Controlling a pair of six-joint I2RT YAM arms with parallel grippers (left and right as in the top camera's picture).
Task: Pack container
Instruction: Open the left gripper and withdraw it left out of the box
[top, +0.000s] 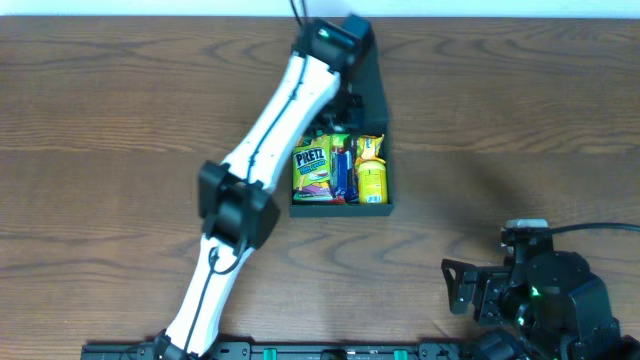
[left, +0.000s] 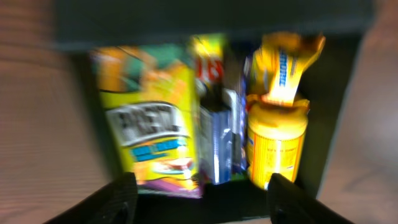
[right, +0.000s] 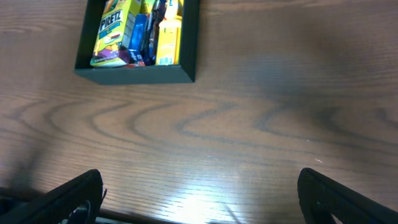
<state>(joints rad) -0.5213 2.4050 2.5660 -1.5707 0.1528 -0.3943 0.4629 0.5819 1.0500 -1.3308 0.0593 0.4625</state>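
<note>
The container (top: 340, 209) is a dark rectangular box at the table's middle, its flap lid (top: 373, 80) standing open at the far end. Inside lie a yellow-green Pretz box (top: 313, 170), a blue packet (top: 341, 172) and a yellow packet (top: 372, 178). My left gripper (top: 338, 112) hangs over the box's far end by the lid. In the blurred left wrist view its fingers (left: 202, 205) are spread wide and empty, with the Pretz box (left: 155, 124) and yellow packet (left: 277, 140) ahead of them. My right gripper (top: 460, 285) is open and empty over bare table (right: 202, 199), well short of the container (right: 134, 73).
The left arm (top: 260, 150) slants from the front left across the table to the box's far end, covering the box's far left part. The right arm's base (top: 545, 295) sits at the front right corner. The wooden table (top: 520, 130) runs on all round the box.
</note>
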